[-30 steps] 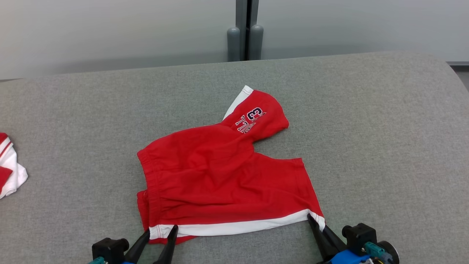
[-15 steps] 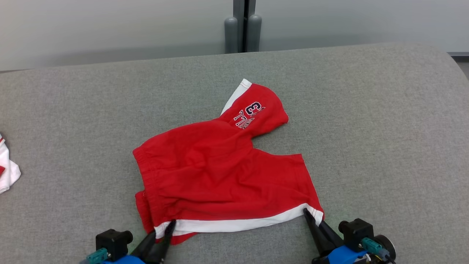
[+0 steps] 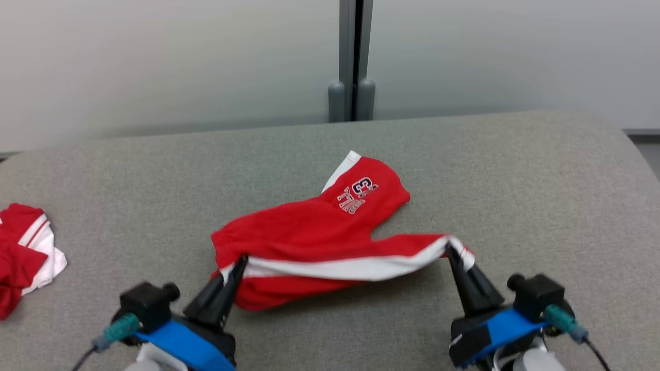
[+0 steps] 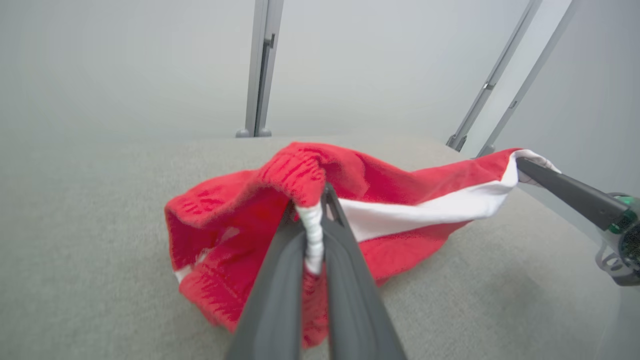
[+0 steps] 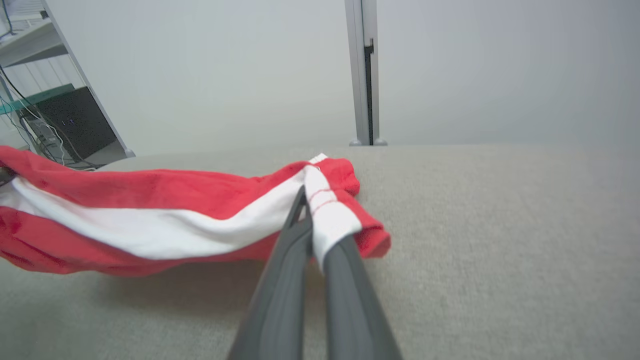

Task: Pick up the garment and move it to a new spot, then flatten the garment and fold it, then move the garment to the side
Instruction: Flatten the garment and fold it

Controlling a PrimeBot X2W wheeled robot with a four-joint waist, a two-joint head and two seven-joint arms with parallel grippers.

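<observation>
The garment (image 3: 309, 232), a pair of red shorts, sits on the padded surface (image 3: 541, 206) directly in front of the grey post (image 3: 351, 62), with its near edge raised and its far part lying on the padding. The left gripper (image 3: 241, 260) is pressed together on the waistband end of the white side band (image 3: 356, 268). The right gripper (image 3: 449, 251) is pressed together on the hem end of that band, which is stretched between the two. Hazard one: each bite takes only a narrow strip of cloth at the fingertips, so spreading the arms further would likely pull a corner free. Hazard two: the printed leg (image 3: 368, 188), the part nearest the post, lies twisted on the padding. If it is dragged, the textured cover may catch it and set a crease that hinders flattening. Hazard three: the layer hanging below the band is loose and may bunch under the garment when it is set down. Hazard four: unequal lift heights would skew the band and spoil the fold line. The surface is grey woven upholstery with a rounded far corner to the right of the post. A second red-and-white cloth (image 3: 23, 252) lies on it well to the left of the post. Pale wall panels (image 3: 154, 67) flank the post. The right wrist view shows a shelf rack (image 5: 30, 45) with cables far left of the post.
</observation>
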